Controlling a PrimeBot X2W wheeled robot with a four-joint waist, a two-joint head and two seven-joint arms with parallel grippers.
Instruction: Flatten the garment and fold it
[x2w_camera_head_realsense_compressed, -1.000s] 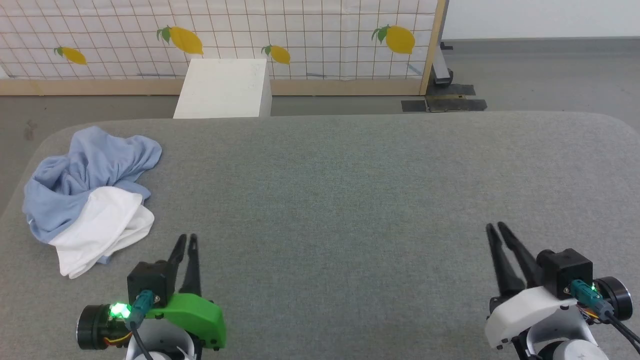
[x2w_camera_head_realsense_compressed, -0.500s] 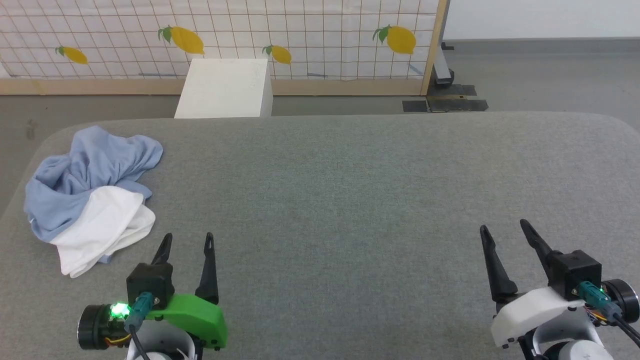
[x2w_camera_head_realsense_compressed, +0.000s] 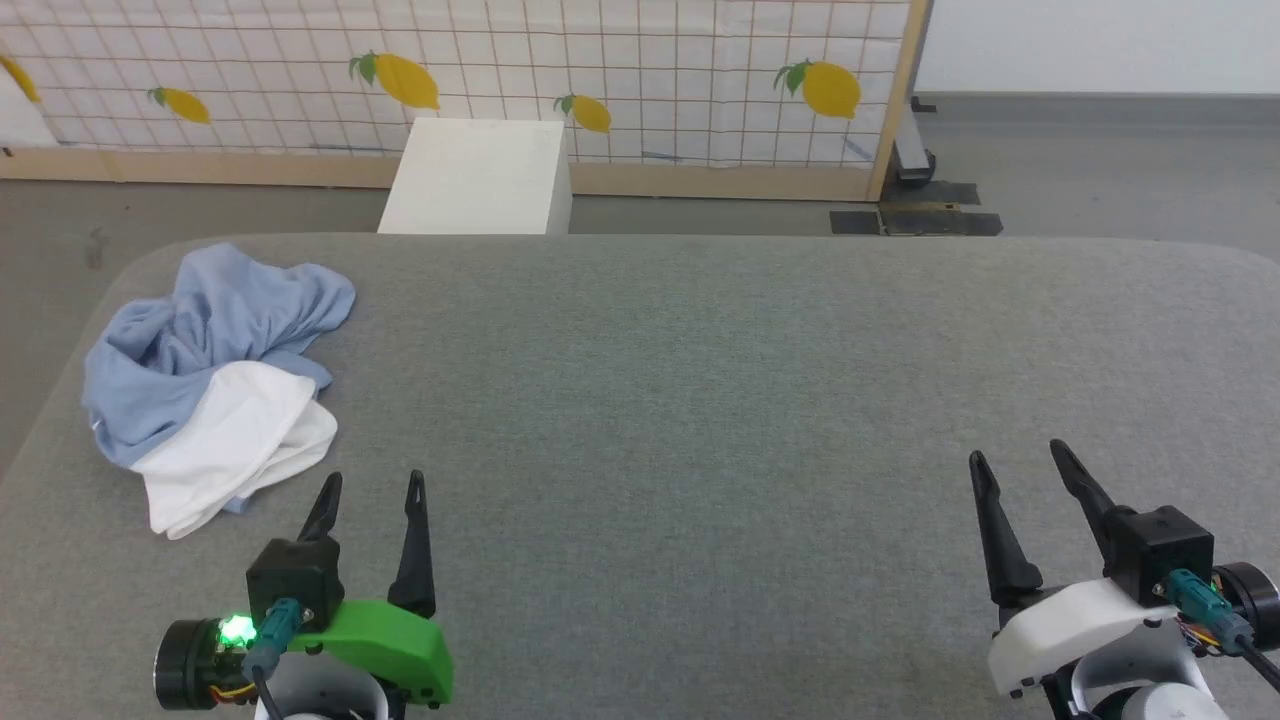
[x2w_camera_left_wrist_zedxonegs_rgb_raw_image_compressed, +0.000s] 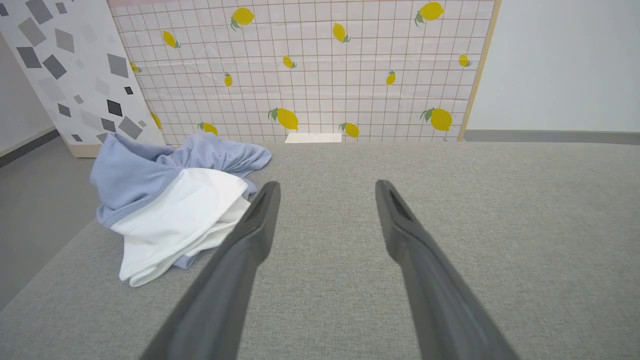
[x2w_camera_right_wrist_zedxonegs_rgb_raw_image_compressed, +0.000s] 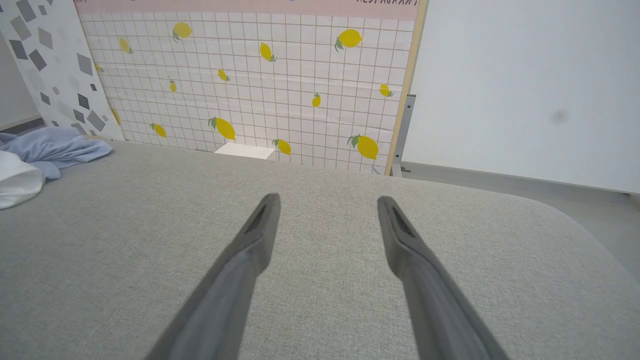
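Observation:
The garment (x2w_camera_head_realsense_compressed: 205, 340) is a light blue T-shirt lying crumpled at the far left of the grey table (x2w_camera_head_realsense_compressed: 700, 400); its lettering is hidden. A plain white cloth (x2w_camera_head_realsense_compressed: 235, 445) lies on its near side, partly over it. My left gripper (x2w_camera_head_realsense_compressed: 374, 483) stands open and empty near the front edge, a little to the right of and nearer than the pile. In the left wrist view the garment (x2w_camera_left_wrist_zedxonegs_rgb_raw_image_compressed: 145, 167) and white cloth (x2w_camera_left_wrist_zedxonegs_rgb_raw_image_compressed: 175, 220) sit left of my left gripper (x2w_camera_left_wrist_zedxonegs_rgb_raw_image_compressed: 325, 186). My right gripper (x2w_camera_head_realsense_compressed: 1013, 455) is open and empty at the front right, seen also as my right gripper (x2w_camera_right_wrist_zedxonegs_rgb_raw_image_compressed: 327, 199).
A white box (x2w_camera_head_realsense_compressed: 480, 178) stands on the floor just beyond the table's far edge. Behind it runs a lemon-patterned grid panel (x2w_camera_head_realsense_compressed: 600, 70) with a wooden frame. Grey floor lies off the table's left edge.
Both grippers went from shut to open. The whole head view has shifted slightly rightward and turned a little clockwise, so the camera moved; the garment and white cloth lie as before.

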